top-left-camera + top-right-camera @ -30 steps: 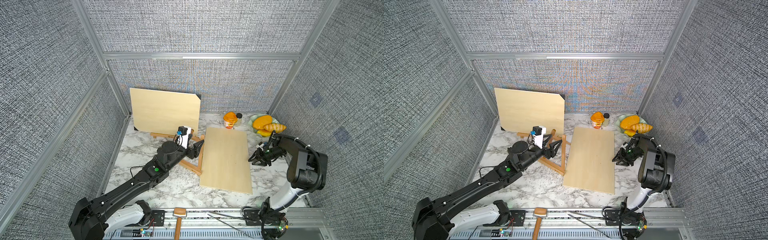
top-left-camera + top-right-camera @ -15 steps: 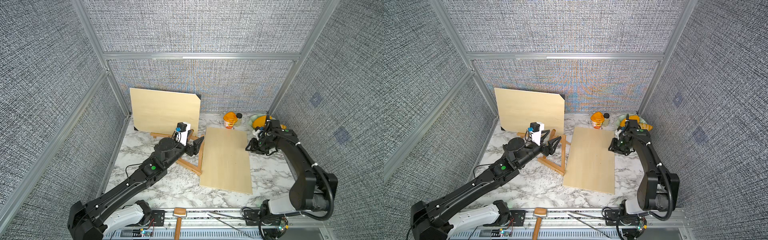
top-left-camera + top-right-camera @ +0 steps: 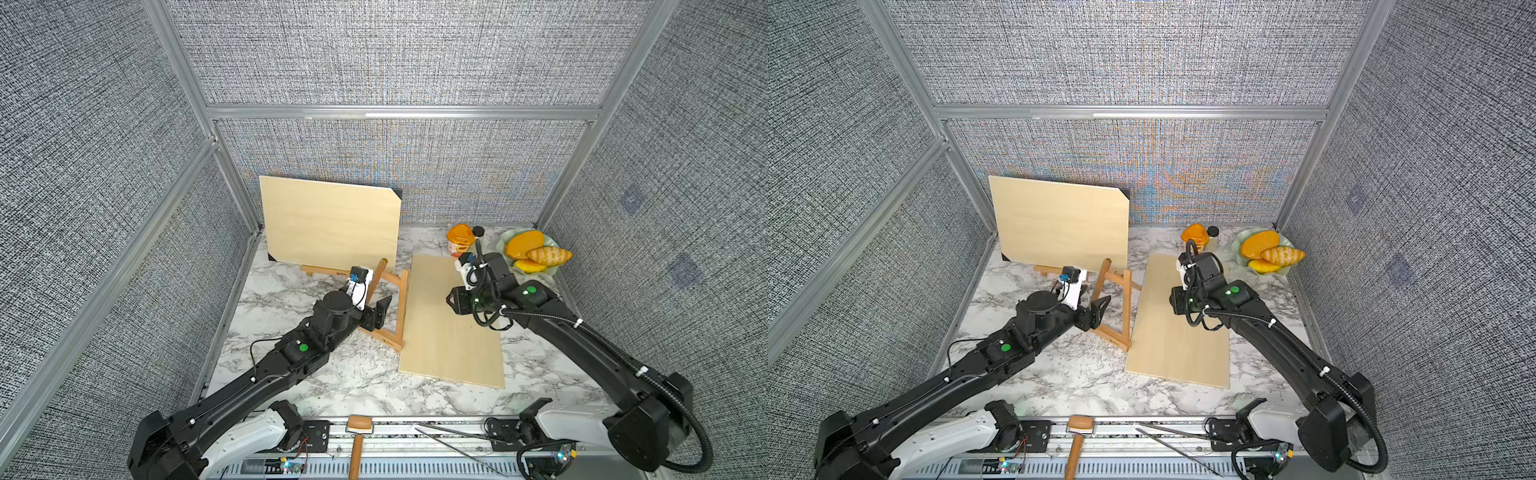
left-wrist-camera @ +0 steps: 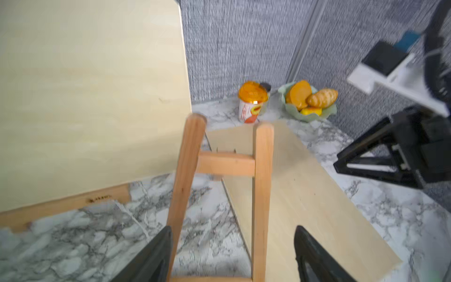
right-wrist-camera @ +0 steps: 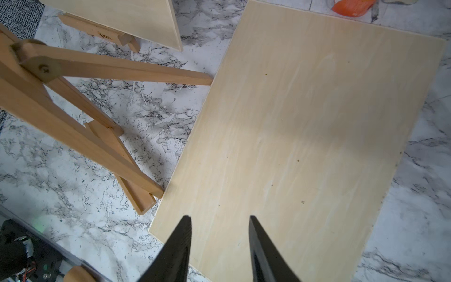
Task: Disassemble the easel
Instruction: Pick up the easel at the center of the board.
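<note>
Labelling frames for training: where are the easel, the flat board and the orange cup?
easel (image 4: 225, 163): left wrist view, its crossbar.
flat board (image 3: 451, 345): a top view, its middle.
orange cup (image 3: 460, 237): a top view, its lid.

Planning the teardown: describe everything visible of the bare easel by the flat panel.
The easel is pale-brown wood: two front legs joined by a crossbar, a ledge, a rear leg pivoting on a screw. It stands unfolded on the table, feet beside the flat panel. The open left pincer straddles its front legs.
</note>
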